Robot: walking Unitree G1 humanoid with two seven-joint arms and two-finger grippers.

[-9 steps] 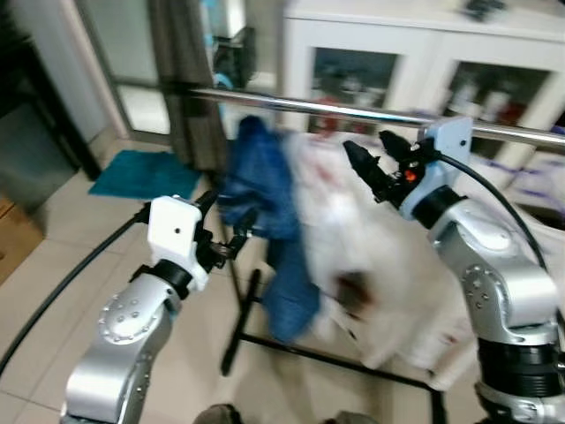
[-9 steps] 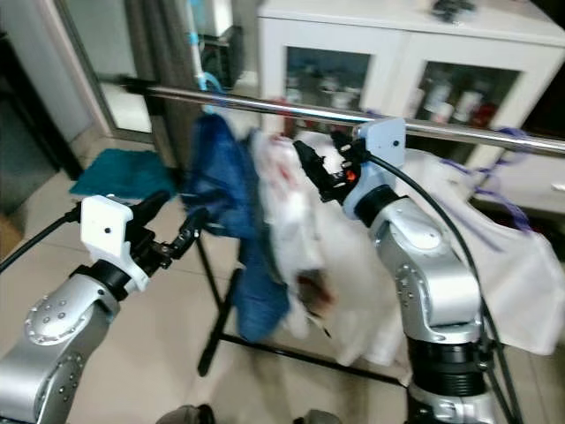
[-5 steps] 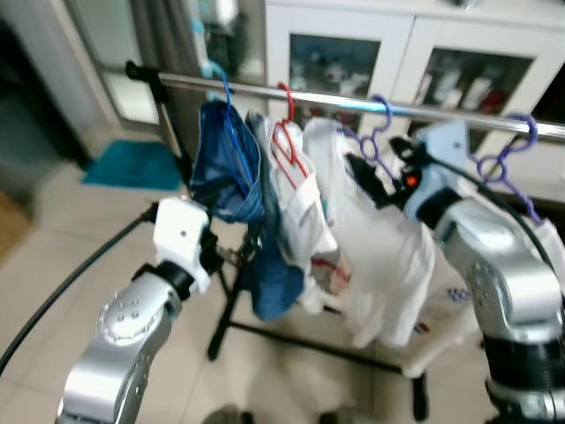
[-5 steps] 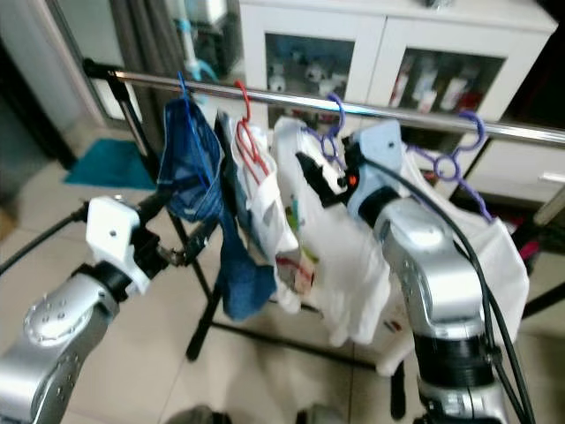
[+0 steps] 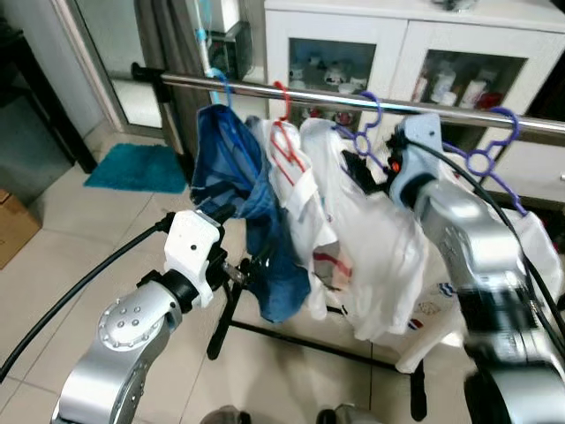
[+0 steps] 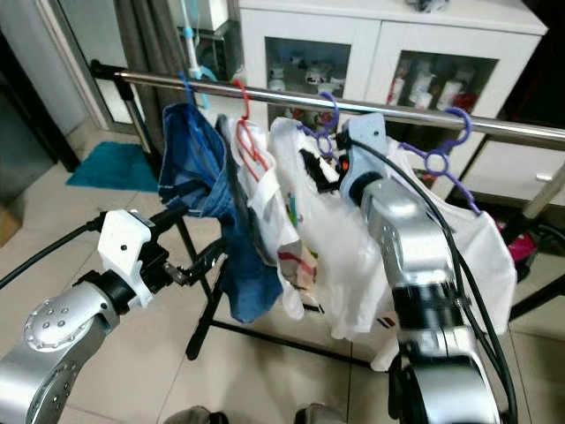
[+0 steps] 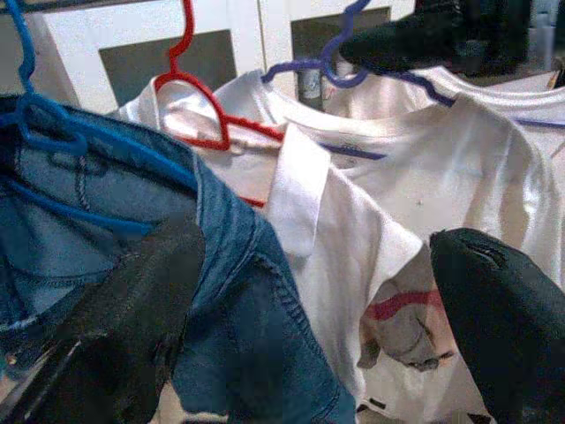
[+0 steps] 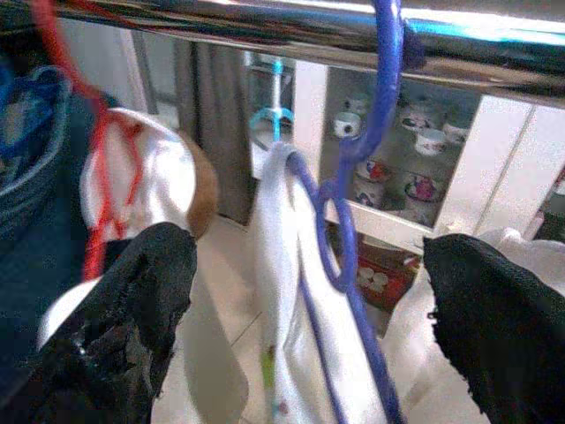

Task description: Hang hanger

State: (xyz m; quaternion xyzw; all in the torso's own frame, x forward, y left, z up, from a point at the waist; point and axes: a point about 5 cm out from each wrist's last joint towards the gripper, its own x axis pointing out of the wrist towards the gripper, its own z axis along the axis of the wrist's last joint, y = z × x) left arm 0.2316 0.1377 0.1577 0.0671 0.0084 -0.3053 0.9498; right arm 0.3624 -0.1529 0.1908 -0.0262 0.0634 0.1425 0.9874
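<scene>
A white cabinet (image 5: 415,35) with glass doors fills the upper right of the head views, with a tiled floor (image 5: 62,256) below and a teal mat (image 5: 137,168) at the left edge. Across the upper third runs a steel rail (image 5: 265,88) on a black stand (image 5: 229,309), carrying 4 hangers. From left to right they are a blue hanger (image 5: 214,84) with a denim garment (image 5: 243,194), a red hanger (image 5: 282,110) with a white shirt (image 5: 305,203), a purple hanger (image 5: 369,119) with a white T-shirt (image 5: 375,256), and a second purple hanger (image 5: 490,155) at the right with more white cloth.

The right gripper (image 5: 357,168) is raised just below the rail, centre right, beside the first purple hanger. In its wrist view the fingers (image 8: 141,300) stand spread wide with the purple hook (image 8: 384,79) over the rail between them, and nothing is pinched. The hanger looks already hung.

The left gripper (image 5: 252,269) sits lower, centre left, near the hem of the denim. Its fingers (image 7: 132,309) are also spread apart and hold nothing.

The main risk from here is snagging. If the right gripper pulls away sideways instead of straight back, a finger could catch the hook or the collar and lift the hanger off the rail. The left fingers are close enough to the denim to drag it, which could swing the crowded hangers together.
</scene>
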